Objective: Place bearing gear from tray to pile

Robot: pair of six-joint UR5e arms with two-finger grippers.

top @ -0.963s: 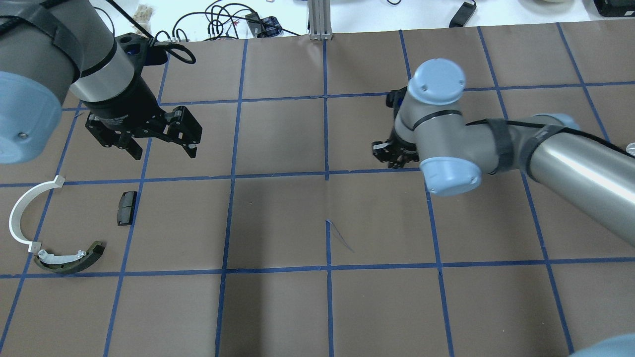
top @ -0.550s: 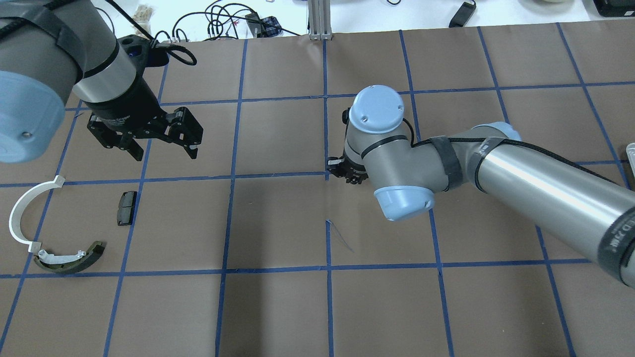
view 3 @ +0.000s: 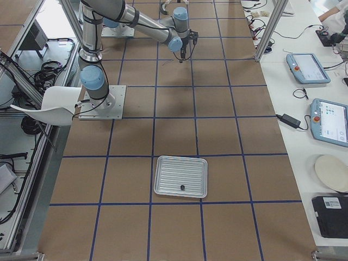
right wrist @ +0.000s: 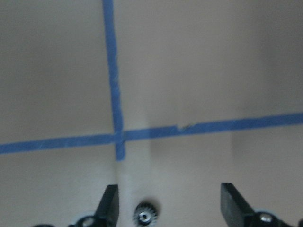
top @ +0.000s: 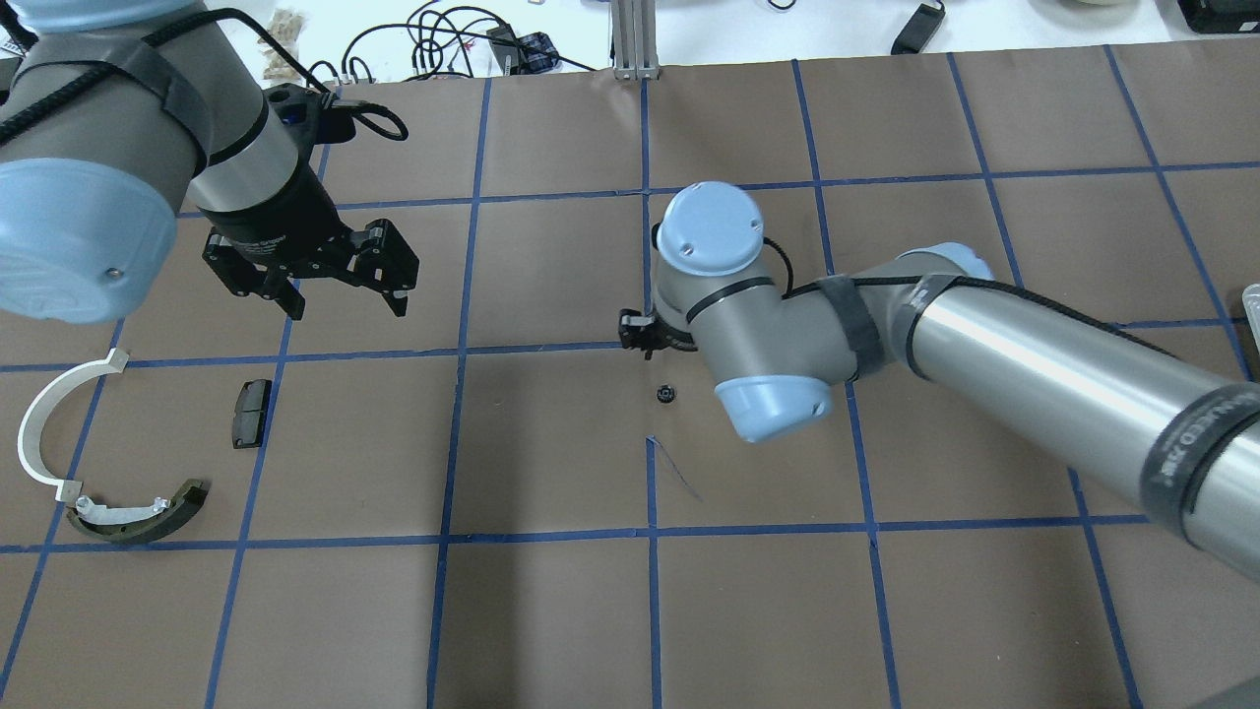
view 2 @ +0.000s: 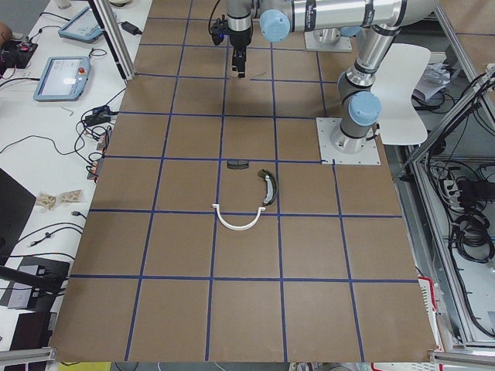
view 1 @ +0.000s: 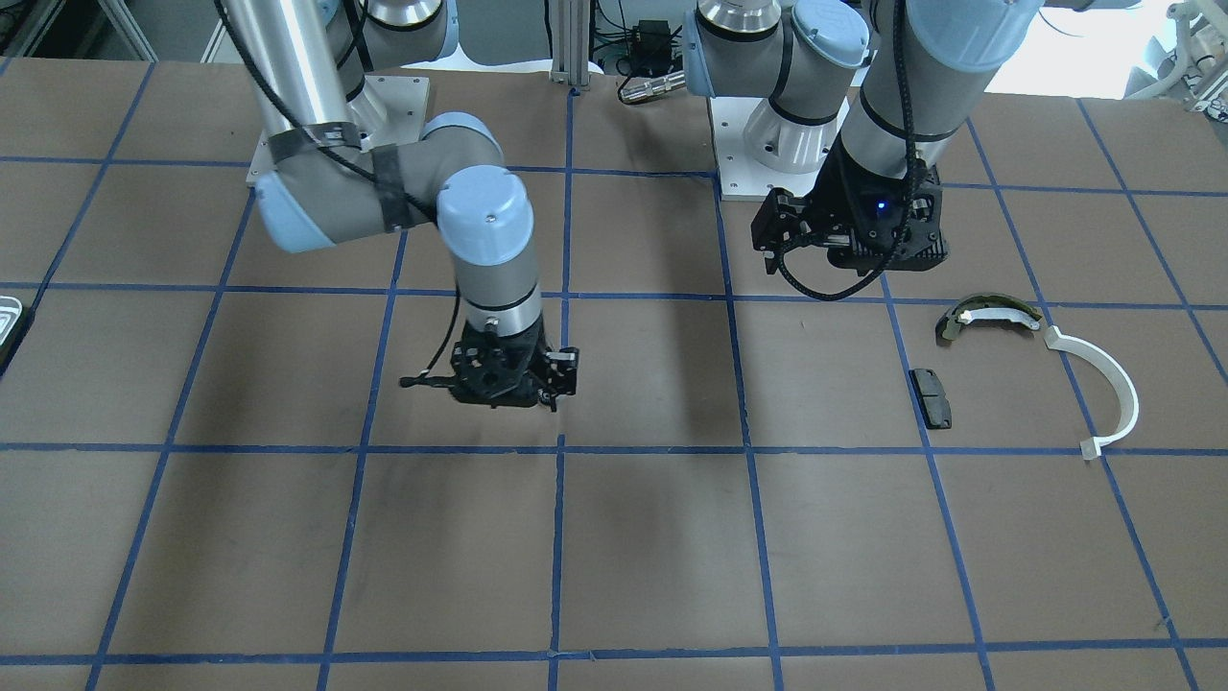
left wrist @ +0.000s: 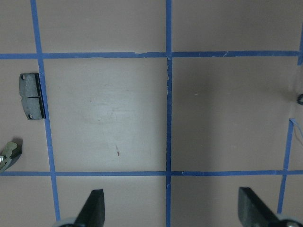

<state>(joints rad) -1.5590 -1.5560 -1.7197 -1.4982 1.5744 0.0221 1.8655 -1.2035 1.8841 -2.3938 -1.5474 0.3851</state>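
Note:
A small black toothed bearing gear (top: 665, 395) lies on the brown paper near the table's middle. In the right wrist view the gear (right wrist: 145, 215) sits between the open fingers, close to one of them. My right gripper (right wrist: 170, 213) is open and hovers just over it; it also shows in the front view (view 1: 508, 379). My left gripper (top: 346, 305) is open and empty, held high beyond the pile. The pile lies at the left: a black pad (top: 251, 412), a white curved strip (top: 39, 433) and an olive-and-white shoe (top: 138, 517). The metal tray (view 3: 179, 171) stands far to my right.
A small dark part (view 3: 182, 187) lies in the tray. The tray shows only as a sliver at the overhead view's right edge (top: 1252, 300). Cables and tablets lie on the white bench beyond the table's far edge. Blue tape lines grid the brown paper.
My right arm has swung left from the tray side to the table's middle. The gear now shows on the paper below its gripper. My left arm has barely moved.

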